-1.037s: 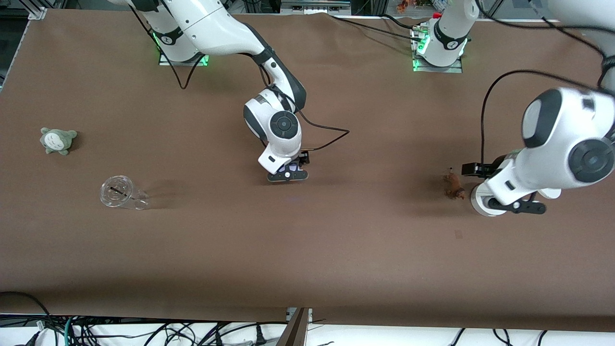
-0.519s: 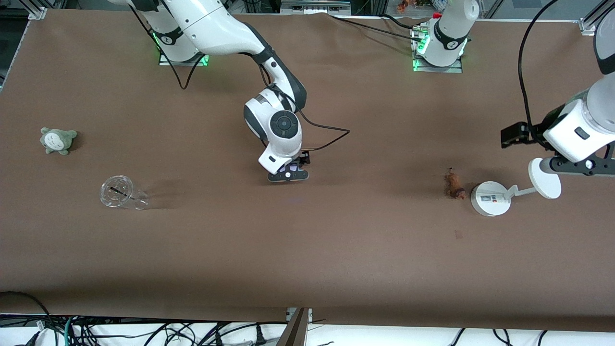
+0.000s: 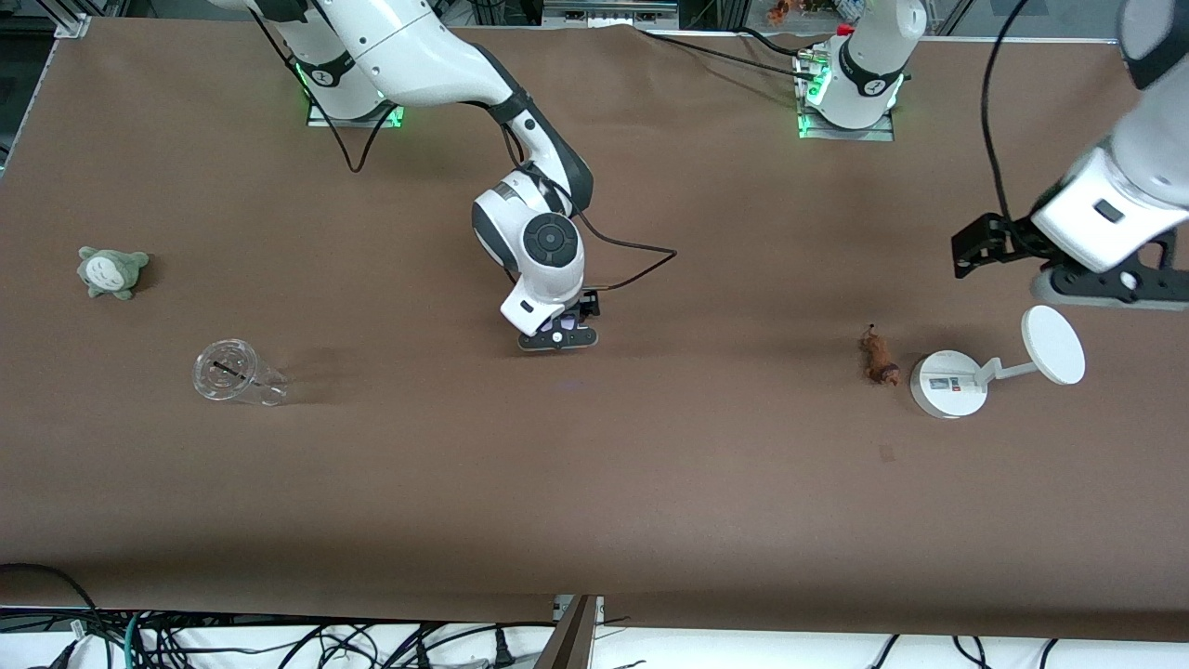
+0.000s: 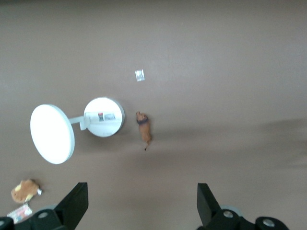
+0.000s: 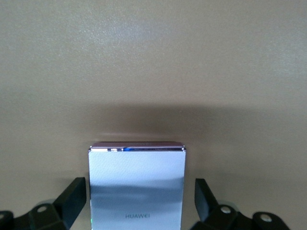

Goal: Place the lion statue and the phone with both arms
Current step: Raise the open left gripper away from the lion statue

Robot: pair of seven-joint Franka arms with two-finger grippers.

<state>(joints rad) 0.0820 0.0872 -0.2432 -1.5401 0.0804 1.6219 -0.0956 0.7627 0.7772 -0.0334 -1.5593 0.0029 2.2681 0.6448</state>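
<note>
Brown paper-like sheet covers table (image 3: 594, 483), matte, faint creases, soft shadows. Aluminium frame rails (image 3: 70, 23) at 11 and 1 o'clock corners. Tangle of black cables (image 3: 279, 646) on pale floor along 6 o'clock edge. Green indicator glow (image 3: 353, 116) at 12 o'clock side.
</note>
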